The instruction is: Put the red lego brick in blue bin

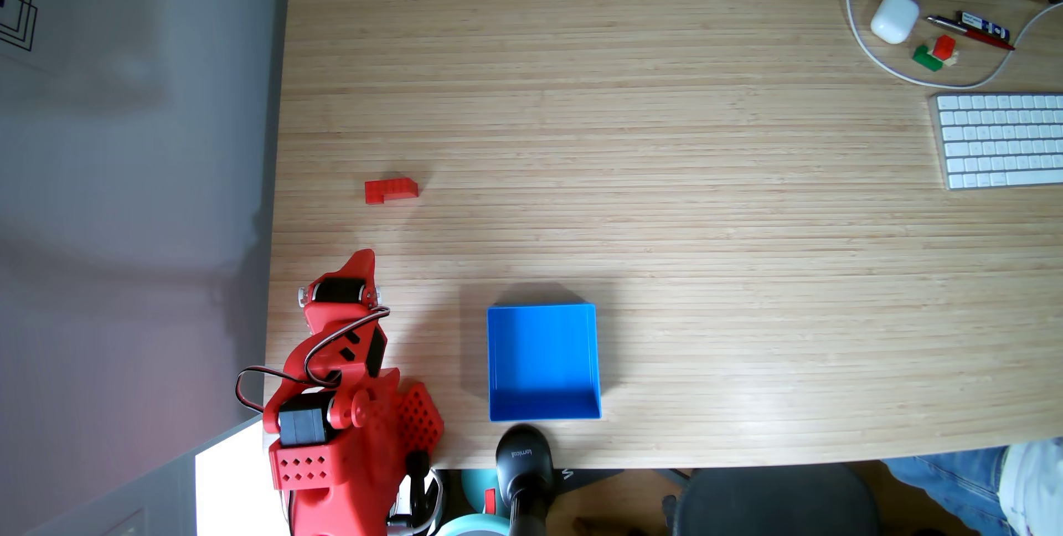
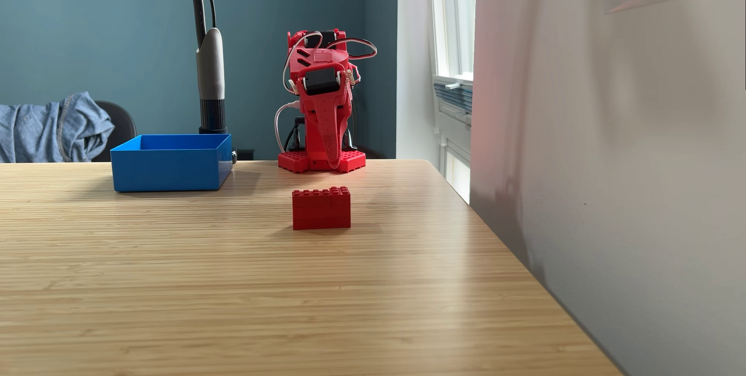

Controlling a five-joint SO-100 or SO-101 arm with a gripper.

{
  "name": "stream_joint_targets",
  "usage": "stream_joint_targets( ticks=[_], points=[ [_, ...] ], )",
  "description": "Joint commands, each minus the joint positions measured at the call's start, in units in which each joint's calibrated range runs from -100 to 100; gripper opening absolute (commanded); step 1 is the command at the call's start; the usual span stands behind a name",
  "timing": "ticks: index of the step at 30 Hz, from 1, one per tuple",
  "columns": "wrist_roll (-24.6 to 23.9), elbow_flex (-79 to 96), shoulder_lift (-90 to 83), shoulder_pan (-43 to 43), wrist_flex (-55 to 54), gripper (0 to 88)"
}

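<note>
A: Where is the red brick [image 1: 391,191] sitting right now?

B: It is resting on the wooden table [image 1: 690,225], well apart from the blue bin [image 1: 543,363] and untouched. In a fixed view from above it is lying beyond the tip of the folded arm, near the table's wall-side edge. The bin is standing empty beside the arm's base.

A: And the gripper [image 2: 334,160]?

B: It is pointing down in front of the base, holding nothing. The fingers are looking pressed together, with no gap showing between them.

A: So the reach is the step in hand. What is going to make it go well?

B: I am thinking the fingers need spreading wide before coming down. The brick [image 2: 321,207] is standing with studs up and has a notch on one side, so closing across its flat long faces is looking safer than across the stepped end. Coming straight down is avoiding knocking it toward the table edge.
</note>
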Motion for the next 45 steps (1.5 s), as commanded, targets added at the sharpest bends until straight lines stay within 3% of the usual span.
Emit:
stream_joint_targets(
  ticks=[1,18,26,34,38,45],
  points=[
    [0.39,0.78,-0.27,0.07,-0.01,0.1],
    [0.54,0.42,-0.27,0.0,0.4,0.1],
    [1.22,-9.29,0.55,0.14,0.8,0.3],
    [1.56,-24.9,20.69,2.31,0.8,1.8],
    [2.05,-32.34,32.87,3.03,0.8,8.1],
    [3.66,-45.86,51.18,5.34,3.32,26.4]
  ],
)
